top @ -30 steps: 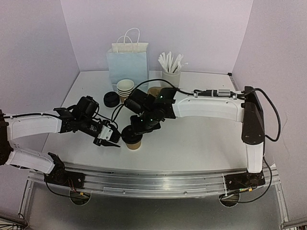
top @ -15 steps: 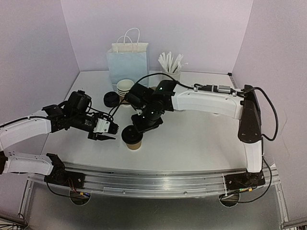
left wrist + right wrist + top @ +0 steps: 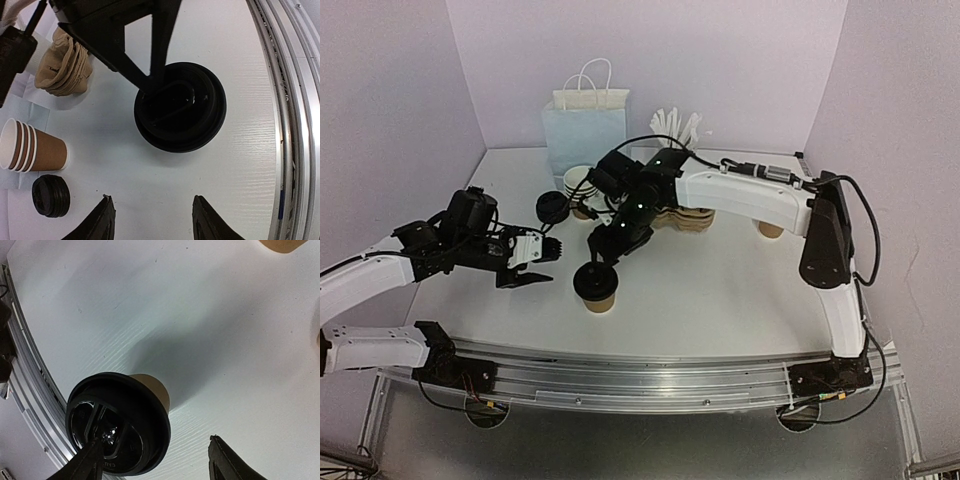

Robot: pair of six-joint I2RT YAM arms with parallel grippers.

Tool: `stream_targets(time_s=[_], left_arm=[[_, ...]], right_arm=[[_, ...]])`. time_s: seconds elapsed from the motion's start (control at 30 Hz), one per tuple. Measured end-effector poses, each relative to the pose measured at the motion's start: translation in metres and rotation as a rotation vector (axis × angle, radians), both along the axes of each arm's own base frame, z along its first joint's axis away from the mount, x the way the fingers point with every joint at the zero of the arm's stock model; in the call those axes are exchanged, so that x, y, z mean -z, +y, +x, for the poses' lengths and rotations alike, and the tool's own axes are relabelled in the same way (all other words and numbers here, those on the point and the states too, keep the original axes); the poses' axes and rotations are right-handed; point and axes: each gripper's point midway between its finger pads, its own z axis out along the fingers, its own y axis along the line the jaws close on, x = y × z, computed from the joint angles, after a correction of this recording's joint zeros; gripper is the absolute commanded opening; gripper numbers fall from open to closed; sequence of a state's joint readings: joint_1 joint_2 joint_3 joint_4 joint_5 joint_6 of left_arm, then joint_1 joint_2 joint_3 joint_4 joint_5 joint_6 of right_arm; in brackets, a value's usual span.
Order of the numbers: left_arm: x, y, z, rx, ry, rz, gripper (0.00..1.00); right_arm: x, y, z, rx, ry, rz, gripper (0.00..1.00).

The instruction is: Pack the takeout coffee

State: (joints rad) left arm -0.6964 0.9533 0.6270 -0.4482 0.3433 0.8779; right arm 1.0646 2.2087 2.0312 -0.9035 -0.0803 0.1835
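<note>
Step in hand: capping, by the look of it at its end. One brown paper cup [image 3: 597, 292] stands near the front middle of the surface [image 3: 740, 290] with a black lid [image 3: 180, 106] on top. Cannot tell if the lid is pressed fully home.

Right gripper [image 3: 601, 248] hangs just above the cup, jaws spread wide, nothing between them. In its wrist view one finger overlaps the lid's rim; contact uncertain. Left gripper [image 3: 542, 264] sits left of the cup and apart from it, jaws open and empty, pointing toward it.

Next move, my reading: the capped cup goes into the pale blue bag [image 3: 586, 130] standing at the back. That calls for a grip around the cup's wall below the lid, holding it upright, and a lift high enough to clear the bag's mouth and handles.

Around:
- A stack of nested cups [image 3: 581, 184] just in front of the bag.
- A short stack of spare lids [image 3: 552, 208] beside the nested cups.
- A tan cardboard pile [image 3: 685, 218] under the right forearm.
- A white holder of sticks [image 3: 678, 125] behind that arm, mostly hidden.

In the way: the nested cups and spare lids lie between the capped cup and the bag. A low carry could knock them.
</note>
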Motion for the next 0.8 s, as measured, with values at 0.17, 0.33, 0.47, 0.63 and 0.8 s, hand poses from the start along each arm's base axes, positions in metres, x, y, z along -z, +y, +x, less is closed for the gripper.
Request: stream_targets(time_s=[0.17, 0.33, 0.47, 0.63, 0.8], left_arm=[[0.001, 0.002, 0.001, -0.059, 0.044, -0.015, 0.75], [0.008, 0.000, -0.002, -0.084, 0.097, -0.042, 0.80], [0.016, 0.000, -0.004, -0.093, 0.127, -0.046, 0.81], [0.019, 0.000, -0.005, -0.098, 0.140, -0.048, 0.81], [0.023, 0.001, -0.007, -0.099, 0.148, -0.040, 0.81]], right_arm=[[0.010, 0.002, -0.004, -0.063, 0.000, -0.012, 0.76], [0.009, 0.009, -0.003, -0.102, -0.022, 0.027, 0.91], [0.013, 0.011, -0.005, -0.122, -0.029, 0.050, 0.94], [0.014, 0.017, -0.007, -0.131, -0.069, 0.055, 0.95], [0.012, 0.025, -0.015, -0.127, -0.108, 0.050, 0.95]])
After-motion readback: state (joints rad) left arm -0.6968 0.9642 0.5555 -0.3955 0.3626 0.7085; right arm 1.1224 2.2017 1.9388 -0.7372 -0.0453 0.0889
